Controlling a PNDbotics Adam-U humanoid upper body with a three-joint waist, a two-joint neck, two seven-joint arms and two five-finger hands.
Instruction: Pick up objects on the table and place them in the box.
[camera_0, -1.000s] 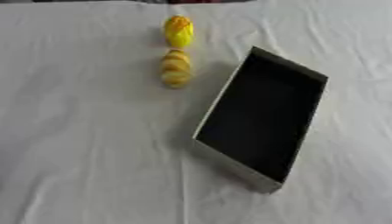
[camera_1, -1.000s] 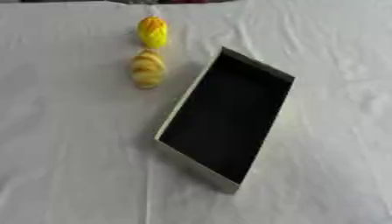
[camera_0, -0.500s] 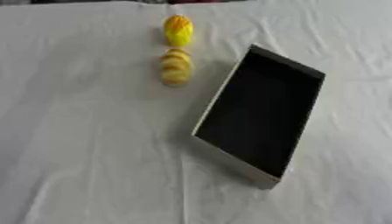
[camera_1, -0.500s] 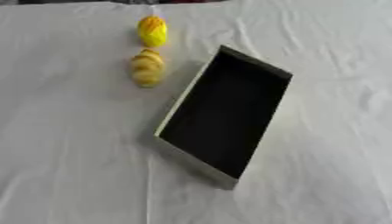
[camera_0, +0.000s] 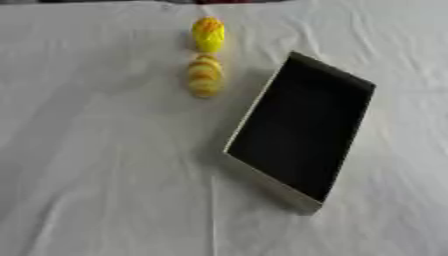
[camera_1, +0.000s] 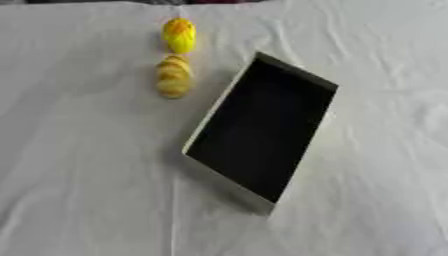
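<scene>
Since neither hand shows in either view, I cannot tell how open they are. The yellow object (camera_0: 208, 34) and the paler ridged one (camera_0: 204, 76) lie end-on near the bench's far edge, just left of the black box (camera_0: 302, 130), so the left arm looks nearer.

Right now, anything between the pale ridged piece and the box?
Nothing: only bare white cloth separates the pale ridged piece from the box, clearest in the left eye view.

black box (camera_0: 302, 132), yellow objects (camera_0: 207, 34), white cloth (camera_0: 96, 165)

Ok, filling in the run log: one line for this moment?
hands: none in view | black-lined rectangular box: empty | bright yellow oval object, pale yellow ridged object: on white tablecloth, left of box
</scene>
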